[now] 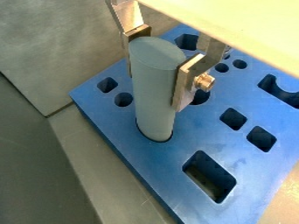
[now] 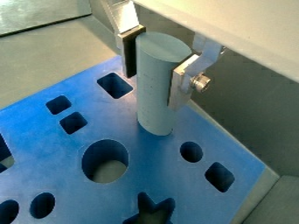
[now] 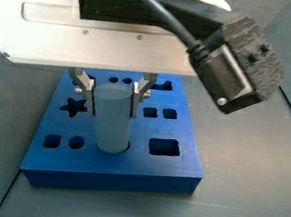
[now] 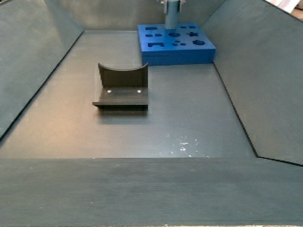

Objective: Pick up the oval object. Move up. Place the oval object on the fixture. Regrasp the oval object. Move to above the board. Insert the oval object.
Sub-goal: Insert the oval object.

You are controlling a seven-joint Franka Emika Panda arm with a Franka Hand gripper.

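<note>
Standing upright over the board [image 3: 117,142], the oval object [image 3: 111,124] is pinched between my two fingers near its top, its lower end down in one of the board's holes in both wrist views; my hand [image 3: 111,84] is closed about as far as the peg's width allows, one silver plate [image 1: 187,80] flat on its side and the dark pad of the other on the opposite side; in a wrist view [image 2: 156,86] the peg rises pale grey-blue from the blue slab [image 2: 70,149], with a square hole, a round hole and the star cutout of the board around it; I cannot tell how deep it sits.

Taking the board as landmark and going left to right in a side view: the star hole lies at the board's left edge, the peg stands just right of it, and the square holes come to the right of the peg; in a side view the fixture [image 4: 120,87] sits well apart from the board [image 4: 178,46], nearer the camera on the grey counter [image 4: 178,124], and the peg over the board's far part is too small to judge.
</note>
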